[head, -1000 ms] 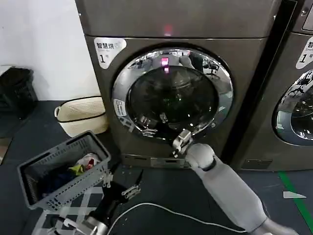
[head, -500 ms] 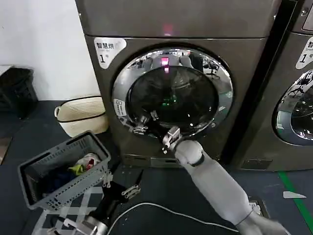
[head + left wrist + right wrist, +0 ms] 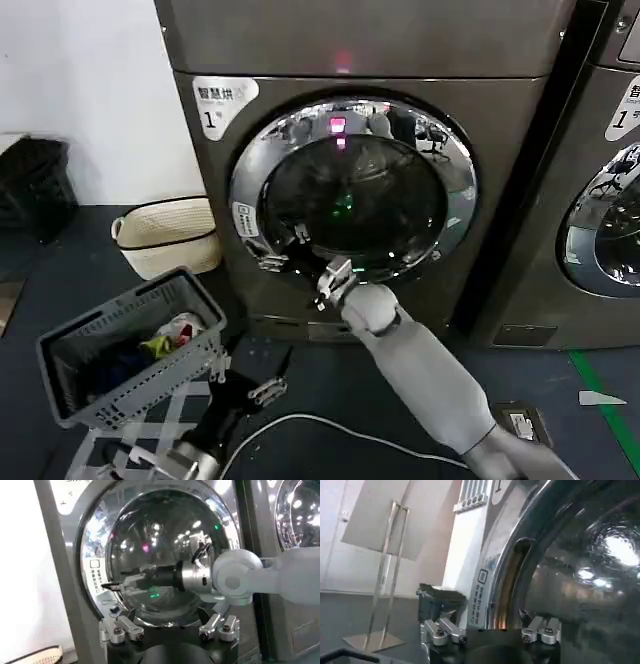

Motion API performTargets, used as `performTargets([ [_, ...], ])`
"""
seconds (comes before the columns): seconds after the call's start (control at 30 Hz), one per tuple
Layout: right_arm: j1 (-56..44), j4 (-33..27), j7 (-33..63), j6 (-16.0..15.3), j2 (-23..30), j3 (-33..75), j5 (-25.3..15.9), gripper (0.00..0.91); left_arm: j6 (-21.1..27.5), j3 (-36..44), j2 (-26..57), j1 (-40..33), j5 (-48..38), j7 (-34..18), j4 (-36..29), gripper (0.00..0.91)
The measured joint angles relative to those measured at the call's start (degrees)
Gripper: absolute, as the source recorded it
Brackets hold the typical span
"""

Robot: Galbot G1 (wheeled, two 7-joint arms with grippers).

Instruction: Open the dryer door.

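Observation:
The dryer door (image 3: pixel 350 200) is a round one with a chrome ring and dark glass, and it sits shut against the machine's front. My right gripper (image 3: pixel 312 262) reaches across its lower left part. In the right wrist view this gripper (image 3: pixel 490 630) is open, its fingers (image 3: pixel 442 630) on either side of the ring's left edge, by the handle recess (image 3: pixel 520 580) and the white sticker (image 3: pixel 482 587). From the left wrist view the door (image 3: pixel 160 545) shows with the right gripper (image 3: pixel 112 586) in front of it. My left gripper (image 3: pixel 250 385) hangs low near the floor, open and holding nothing.
A grey laundry basket (image 3: pixel 130 345) with clothes stands at the lower left, and a cream woven basket (image 3: pixel 165 235) behind it by the wall. A second machine (image 3: pixel 610 220) stands on the right. A white cable (image 3: pixel 350 430) crosses the floor.
My right arm has swept left along the door's lower part, from under the glass centre to the lower left rim. The door and my left arm have not moved.

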Motion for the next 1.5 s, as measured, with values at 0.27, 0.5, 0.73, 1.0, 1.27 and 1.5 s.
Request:
performTargets([
  [0.27,1.2,-1.3,-0.3,0.0,1.2,-0.9,-0.1,0.907,-0.1,-0.1,-0.1,0.5,0.1,0.0,-0.3,0.907],
  [0.5,2.2,-2.1,-1.8,0.4,1.5,-1.6,0.2,0.907,-0.2,-0.1,-0.2,0.7,0.1,0.0,-0.4,0.907],
  [0.73,3.2,-3.2,-5.8,2.1,1.2,-2.7,2.2,0.907,-0.4,-0.2,-0.2,0.9,0.1,0.1,-0.4,0.907],
  [1.0,3.4,-3.3,-10.1,3.5,0.0,-3.6,4.2,0.907,-0.6,-0.4,-0.1,1.0,0.1,0.1,-0.3,0.907],
  [1.27,2.9,-1.2,-14.4,3.9,-2.1,-4.2,6.5,0.907,-0.6,-0.5,0.0,0.9,0.1,0.1,-0.1,0.907],
  [1.5,2.7,0.5,-17.7,5.9,-4.8,-5.2,10.1,0.907,-0.4,-2.2,0.6,0.5,-0.9,0.1,-0.1,0.907],
])
